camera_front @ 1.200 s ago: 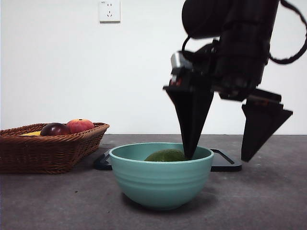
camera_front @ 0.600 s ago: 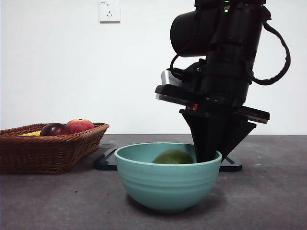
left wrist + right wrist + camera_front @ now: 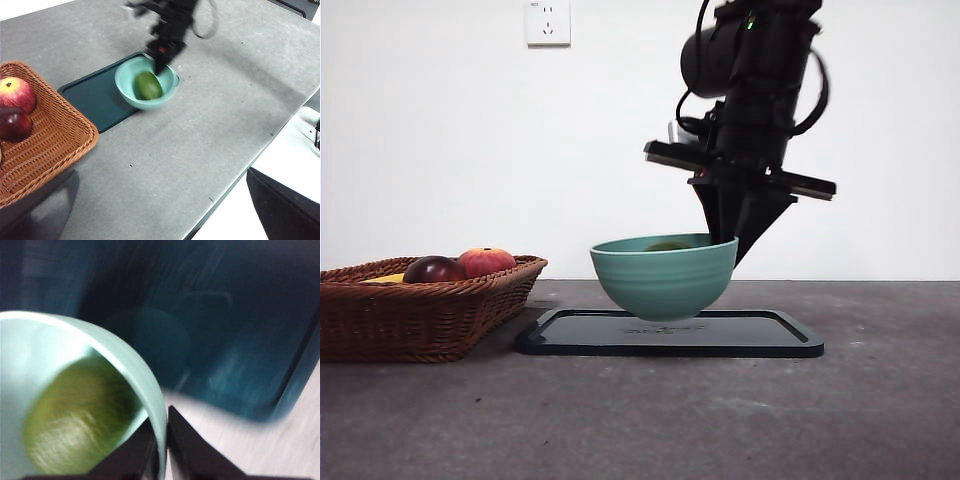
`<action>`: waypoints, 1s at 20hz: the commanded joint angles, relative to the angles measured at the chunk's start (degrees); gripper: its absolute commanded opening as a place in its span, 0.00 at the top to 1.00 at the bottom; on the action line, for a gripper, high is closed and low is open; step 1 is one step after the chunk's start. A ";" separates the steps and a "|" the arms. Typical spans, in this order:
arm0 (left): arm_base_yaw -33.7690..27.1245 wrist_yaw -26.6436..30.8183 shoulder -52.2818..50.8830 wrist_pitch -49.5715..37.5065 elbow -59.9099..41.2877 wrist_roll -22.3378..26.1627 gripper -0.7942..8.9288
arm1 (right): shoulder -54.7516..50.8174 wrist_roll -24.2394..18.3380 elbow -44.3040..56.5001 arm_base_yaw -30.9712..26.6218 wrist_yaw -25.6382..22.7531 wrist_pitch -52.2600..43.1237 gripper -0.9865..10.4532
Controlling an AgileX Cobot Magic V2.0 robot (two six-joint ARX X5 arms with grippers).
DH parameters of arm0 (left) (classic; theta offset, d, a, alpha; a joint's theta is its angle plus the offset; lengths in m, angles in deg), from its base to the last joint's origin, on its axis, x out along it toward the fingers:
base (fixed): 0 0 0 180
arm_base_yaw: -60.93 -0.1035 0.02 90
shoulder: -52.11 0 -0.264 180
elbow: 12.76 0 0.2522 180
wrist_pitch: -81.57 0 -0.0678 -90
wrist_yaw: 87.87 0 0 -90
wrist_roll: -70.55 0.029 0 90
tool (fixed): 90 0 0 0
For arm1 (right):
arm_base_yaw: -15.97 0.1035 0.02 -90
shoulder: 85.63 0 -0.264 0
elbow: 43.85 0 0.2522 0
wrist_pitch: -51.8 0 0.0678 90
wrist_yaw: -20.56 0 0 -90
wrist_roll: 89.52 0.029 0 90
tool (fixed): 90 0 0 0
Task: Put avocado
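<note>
Green smooth avocado (image 3: 148,86), round teal bowl (image 3: 664,276)

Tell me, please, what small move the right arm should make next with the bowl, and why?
Probably lower it straight down onto the black tray. The right gripper is shut on the rim of the teal bowl, which hangs just above the tray in the front view, with the avocado lying inside it. A slow, level descent should keep the fruit from rolling. The left gripper waits aside.
</note>
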 commanded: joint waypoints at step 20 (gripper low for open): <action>0.33 0.33 0.15 -1.31 0.44 0.17 0.37 | 15.67 -0.33 -17.44 -4.28 1.09 3.08 0.60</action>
